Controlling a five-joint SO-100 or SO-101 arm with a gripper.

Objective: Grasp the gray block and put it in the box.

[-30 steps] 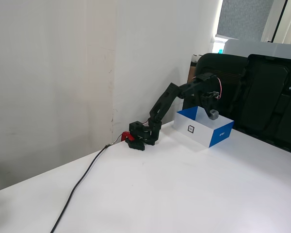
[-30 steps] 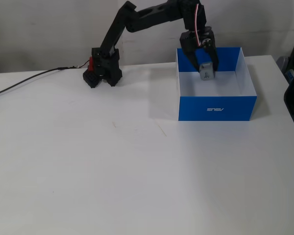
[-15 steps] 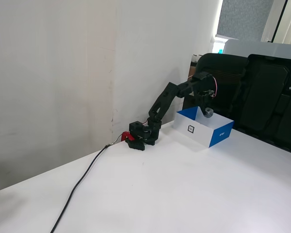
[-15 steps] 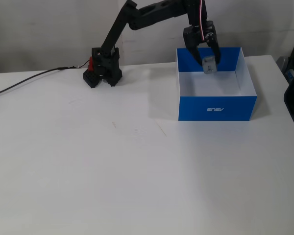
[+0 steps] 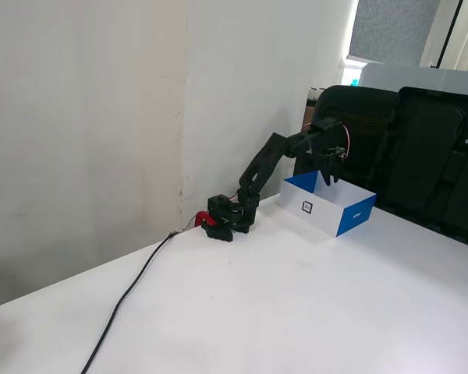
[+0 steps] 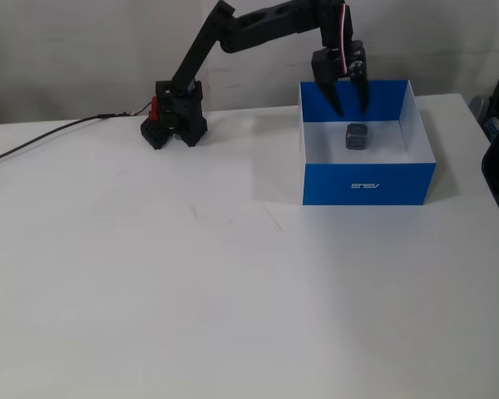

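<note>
gray block (image 6: 355, 136) lies in box (image 6: 368, 183)

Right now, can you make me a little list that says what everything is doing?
gray block: lying on the white floor inside the box, not held
box: blue and white, open top, on the white table
gripper: open, empty, above the box near its back wall
robot base: to the left of the box in this fixed view
cable: runs left from the base

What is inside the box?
The gray block lies on the box's white floor, under the open gripper. The near wall hides the front floor strip.
</note>
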